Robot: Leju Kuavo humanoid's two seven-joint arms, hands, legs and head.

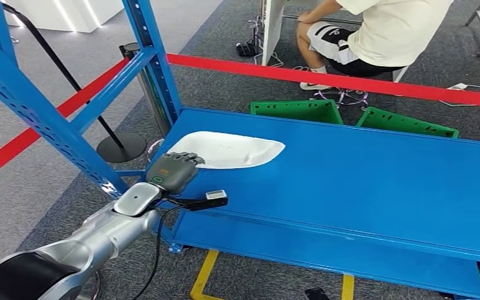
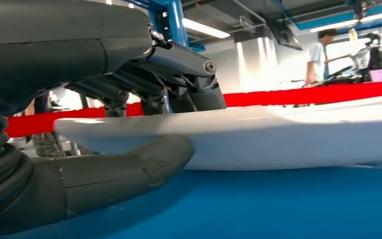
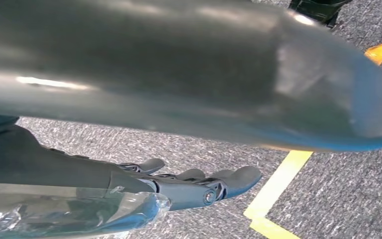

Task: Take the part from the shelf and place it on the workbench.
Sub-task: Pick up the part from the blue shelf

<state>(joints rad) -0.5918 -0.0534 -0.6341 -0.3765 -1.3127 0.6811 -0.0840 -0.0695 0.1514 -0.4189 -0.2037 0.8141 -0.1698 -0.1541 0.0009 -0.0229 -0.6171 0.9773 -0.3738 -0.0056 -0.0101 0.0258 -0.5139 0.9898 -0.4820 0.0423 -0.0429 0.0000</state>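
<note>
The part [image 1: 231, 150] is a flat white curved panel lying on the blue shelf [image 1: 362, 181] near its left end. My left hand [image 1: 172, 170] is at the panel's near left edge. In the left wrist view the thumb [image 2: 129, 172] lies under the edge of the part [image 2: 278, 139] and the dark fingers [image 2: 189, 94] press on top, so the hand grips it. The panel still rests on the shelf surface. My right hand [image 3: 189, 186] hangs over the grey carpet with its fingers stretched out and nothing in them.
Blue shelf uprights [image 1: 153, 62] stand just left of the part. A red barrier tape [image 1: 325, 78] runs behind the shelf, with green bins [image 1: 297, 111] and a seated person [image 1: 375, 37] beyond. A lower shelf board [image 1: 325, 250] and yellow floor lines [image 1: 203, 275] lie below.
</note>
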